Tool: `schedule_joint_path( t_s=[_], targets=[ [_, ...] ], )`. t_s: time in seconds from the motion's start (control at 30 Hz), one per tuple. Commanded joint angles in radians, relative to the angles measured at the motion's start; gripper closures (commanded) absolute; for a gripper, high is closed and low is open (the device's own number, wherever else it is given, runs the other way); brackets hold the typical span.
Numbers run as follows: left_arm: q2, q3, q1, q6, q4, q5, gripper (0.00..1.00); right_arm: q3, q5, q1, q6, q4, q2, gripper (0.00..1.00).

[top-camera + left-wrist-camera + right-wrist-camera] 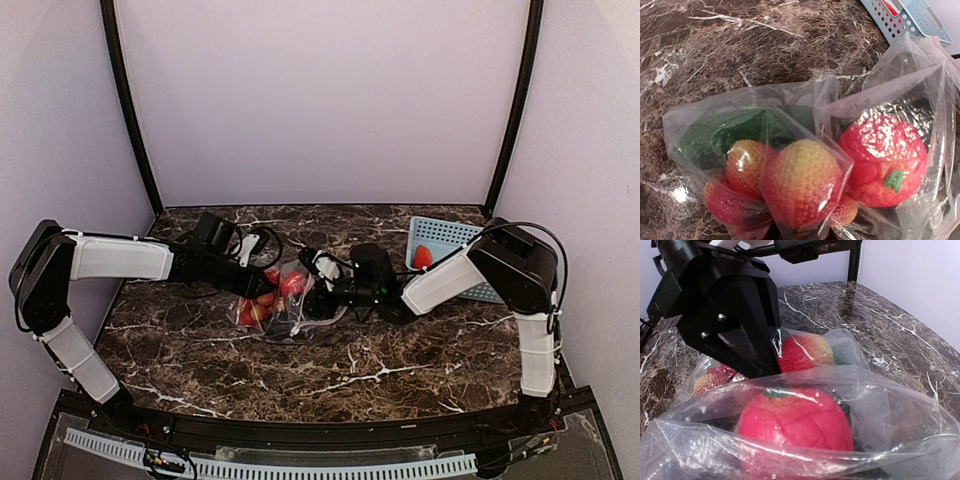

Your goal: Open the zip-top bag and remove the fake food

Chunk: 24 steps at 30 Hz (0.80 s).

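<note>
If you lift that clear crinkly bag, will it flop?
Probably floppy: the clear crinkly plastic bag sags and folds around its load. Likely bottom-heavy, since the glossy red plastic fruits bunch together inside.

On the table (400,370) the zip-top bag (283,318) lay mid-way, fake food (262,305) inside it. The left gripper (258,287) was at its left edge, the right gripper (318,300) at its right. The basket (455,238) sat right rear, apart from both, one food piece (423,257) in it.
</note>
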Motion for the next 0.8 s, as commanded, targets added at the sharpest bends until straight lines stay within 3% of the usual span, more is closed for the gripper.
schedule_joint_path(
  t_s=[0.0,0.1,0.77],
  targets=[
    [-0.017,0.004,0.003,-0.012,-0.015,-0.033,0.9,-0.043,0.014,-0.008,-0.003,0.006,-0.034,0.43],
    [-0.037,-0.015,0.021,-0.024,-0.01,-0.056,0.98,-0.078,0.016,-0.013,-0.007,0.001,-0.063,0.47],
    [-0.077,-0.036,0.053,-0.062,-0.041,-0.184,0.99,-0.306,0.043,-0.029,0.036,-0.033,-0.298,0.52]
  ],
)
